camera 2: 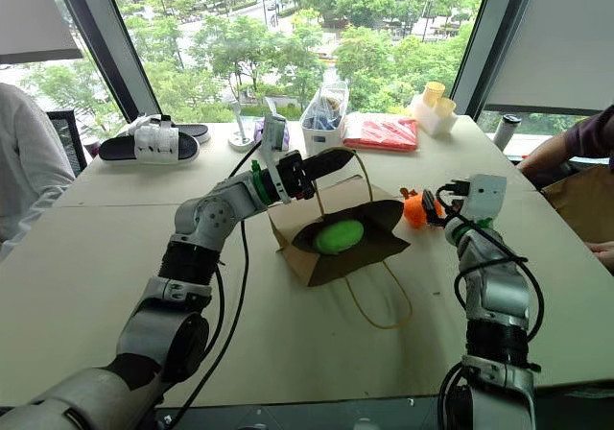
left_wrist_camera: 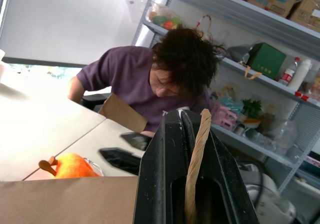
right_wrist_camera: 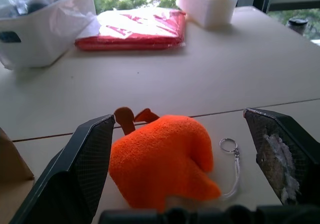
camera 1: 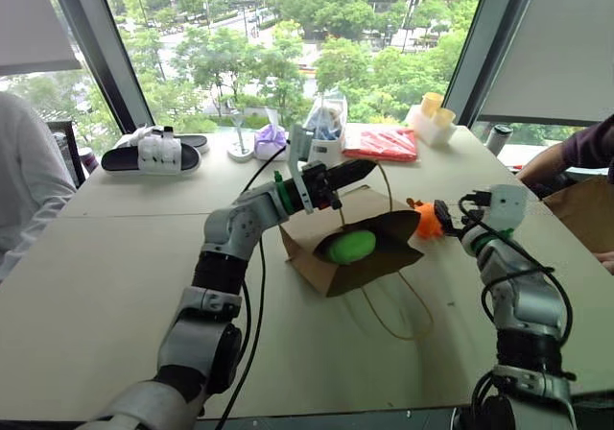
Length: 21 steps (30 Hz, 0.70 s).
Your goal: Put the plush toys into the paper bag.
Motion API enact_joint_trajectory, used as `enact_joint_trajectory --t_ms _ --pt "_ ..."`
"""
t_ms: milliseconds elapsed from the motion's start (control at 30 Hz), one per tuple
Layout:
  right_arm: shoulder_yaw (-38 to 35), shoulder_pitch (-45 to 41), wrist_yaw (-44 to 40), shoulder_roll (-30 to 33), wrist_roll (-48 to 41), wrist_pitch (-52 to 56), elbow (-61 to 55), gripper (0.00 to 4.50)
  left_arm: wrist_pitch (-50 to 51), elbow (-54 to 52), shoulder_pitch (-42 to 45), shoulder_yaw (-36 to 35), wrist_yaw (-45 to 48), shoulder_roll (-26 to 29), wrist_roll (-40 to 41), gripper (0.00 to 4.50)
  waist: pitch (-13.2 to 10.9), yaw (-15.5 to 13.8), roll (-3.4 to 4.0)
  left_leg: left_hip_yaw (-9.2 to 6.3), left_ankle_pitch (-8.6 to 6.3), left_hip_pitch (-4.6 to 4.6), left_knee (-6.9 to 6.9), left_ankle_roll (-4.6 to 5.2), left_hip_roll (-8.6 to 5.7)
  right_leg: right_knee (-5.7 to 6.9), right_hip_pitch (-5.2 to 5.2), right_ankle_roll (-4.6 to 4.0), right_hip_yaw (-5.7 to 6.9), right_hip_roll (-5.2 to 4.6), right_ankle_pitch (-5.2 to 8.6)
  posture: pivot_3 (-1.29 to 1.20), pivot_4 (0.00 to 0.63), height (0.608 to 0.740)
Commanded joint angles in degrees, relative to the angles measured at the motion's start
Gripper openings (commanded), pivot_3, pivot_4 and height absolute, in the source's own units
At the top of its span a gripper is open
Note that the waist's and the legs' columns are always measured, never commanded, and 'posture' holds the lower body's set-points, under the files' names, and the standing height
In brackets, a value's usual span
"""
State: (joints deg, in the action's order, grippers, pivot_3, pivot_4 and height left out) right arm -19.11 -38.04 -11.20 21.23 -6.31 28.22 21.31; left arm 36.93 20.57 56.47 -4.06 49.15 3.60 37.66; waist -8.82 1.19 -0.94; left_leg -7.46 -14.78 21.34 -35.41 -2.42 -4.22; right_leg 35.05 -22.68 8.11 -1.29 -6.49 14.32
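The brown paper bag lies on its side in the middle of the table, mouth open toward me. The light green plush toy rests inside it. My left gripper is shut on the bag's tan cord handle and holds the upper lip raised. The orange plush toy lies on the table just right of the bag, with a small keyring beside it. My right gripper is open, both fingers still short of the orange toy, not pressing on it.
At the table's far side lie white slippers, a purple pouch, a white bin with a clear plastic bag, a red packet and a white container. A person's purple sleeve and another brown bag are at the right.
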Motion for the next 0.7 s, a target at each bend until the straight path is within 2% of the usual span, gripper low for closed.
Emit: enact_joint_trajectory --t_ms 33,233,333,400,500,567,600,700 --pt "5.08 -6.43 -1.64 0.62 2.50 -1.78 12.20 4.44 0.03 -3.28 0.15 -0.58 -0.71 -0.24 0.89 0.00 0.00 0.01 0.00 -0.01 0.00 0.00 0.03 0.00 0.02 0.01 -0.01 0.00 0.00 0.01 0.00 0.00 0.150 0.740" --pt "7.89 -13.85 2.33 1.76 5.25 -6.75 29.99 4.44 0.25 -4.45 -0.63 -0.80 -1.55 -0.22 1.09 0.00 0.01 -0.04 -0.01 -0.03 0.22 0.06 0.14 -0.40 -0.02 0.00 -0.04 0.01 0.00 -0.03 -0.01 0.00 0.150 0.740" --pt "9.79 -15.80 3.45 2.19 7.21 -9.44 34.80 3.54 0.45 -5.25 -1.12 -0.67 -1.88 -0.31 1.29 0.00 0.01 0.02 -0.02 -0.03 0.22 0.05 0.13 -0.40 -0.03 -0.03 0.01 0.01 0.00 -0.04 -0.01 0.00 0.150 0.740" --pt "10.88 -16.43 3.83 2.49 8.13 -10.76 36.51 2.63 0.50 -5.60 -1.38 -0.58 -2.04 -0.36 1.36 0.00 0.01 0.07 -0.02 -0.03 0.23 0.03 0.11 -0.41 -0.03 -0.03 0.00 0.01 0.00 -0.04 -0.01 0.00 0.150 0.740" --pt "11.16 -16.40 4.32 3.03 8.30 -11.66 37.54 0.99 0.35 -5.73 -1.50 -0.49 -2.11 -0.42 1.33 0.00 0.01 0.21 -0.02 -0.03 0.25 0.00 0.11 -0.44 -0.02 -0.04 0.01 0.01 0.00 -0.02 -0.01 0.00 0.150 0.740" --pt "11.22 -15.76 4.14 3.73 8.27 -11.90 37.22 0.19 0.31 -5.73 -1.53 -0.51 -2.06 -0.48 1.34 0.00 0.01 0.36 -0.02 -0.04 0.26 -0.01 0.10 -0.45 -0.02 -0.04 0.02 0.01 0.00 -0.02 -0.01 0.00 0.150 0.740" --pt "11.17 -14.99 4.12 4.47 8.32 -11.73 35.91 0.03 0.22 -5.58 -1.45 -0.51 -2.04 -0.56 1.31 0.00 0.01 0.54 -0.02 -0.04 0.26 -0.01 0.10 -0.45 -0.02 -0.03 0.02 0.01 0.00 -0.02 -0.01 0.00 0.150 0.740" --pt "9.58 -11.17 3.76 6.75 7.15 -11.66 25.79 0.03 -0.13 -4.82 -1.01 -0.67 -2.15 -0.98 1.27 0.00 0.01 0.01 -0.02 -0.10 0.26 0.01 0.08 -0.46 -0.03 -0.02 0.04 0.01 0.02 -0.02 -0.01 0.00 0.150 0.740"
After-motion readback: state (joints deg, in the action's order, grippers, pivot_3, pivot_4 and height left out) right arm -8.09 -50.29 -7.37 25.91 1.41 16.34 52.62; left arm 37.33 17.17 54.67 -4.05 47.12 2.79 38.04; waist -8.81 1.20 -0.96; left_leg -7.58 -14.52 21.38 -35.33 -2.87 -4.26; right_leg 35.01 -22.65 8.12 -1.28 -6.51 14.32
